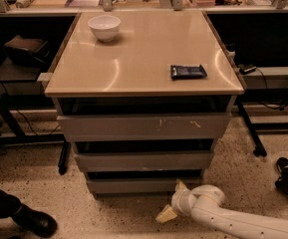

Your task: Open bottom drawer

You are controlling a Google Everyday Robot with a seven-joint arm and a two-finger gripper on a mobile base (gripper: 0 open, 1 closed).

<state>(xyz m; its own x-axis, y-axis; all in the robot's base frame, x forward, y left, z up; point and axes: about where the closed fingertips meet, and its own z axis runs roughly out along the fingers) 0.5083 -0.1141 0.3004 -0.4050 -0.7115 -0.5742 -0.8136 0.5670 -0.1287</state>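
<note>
Fingers (166,214) of the gripper (170,201) stand spread apart, the upper tip just beside the shut bottom drawer (133,185).

pincer (174,201) low by bottom drawer (133,185); contact unclear; arm (243,225) cut off at right edge.

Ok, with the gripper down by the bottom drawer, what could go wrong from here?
1. The plain grey bottom drawer has a flat, handleless front. The open gripper sits low at its right end, so a finger may slip off instead of catching an edge.
2. Pulling from that far right could skew the drawer and jam it.
3. The lower fingertip is close to the speckled floor and might scrape it.
</note>
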